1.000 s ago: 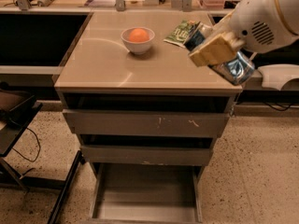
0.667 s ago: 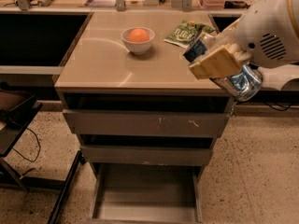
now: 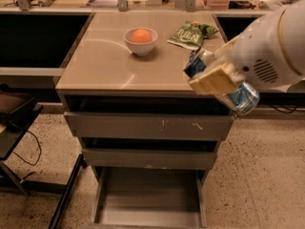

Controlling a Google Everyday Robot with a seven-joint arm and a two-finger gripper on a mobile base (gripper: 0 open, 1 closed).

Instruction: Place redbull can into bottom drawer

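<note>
Blue redbull can [image 3: 243, 98] slants in gripper [image 3: 215, 78] over cabinet [image 3: 102, 70].

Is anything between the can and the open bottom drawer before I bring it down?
The cabinet top's front edge is in between. The end effector holds the redbull can near the cabinet top's front corner; the bottom drawer stands pulled out below, ahead of the upper drawer fronts. Probably clear the top's edge first.

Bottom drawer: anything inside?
The bottom drawer shows only bare grey floor; its rear is hidden under the middle drawer. The gripper holds the redbull can at the counter's right edge.
</note>
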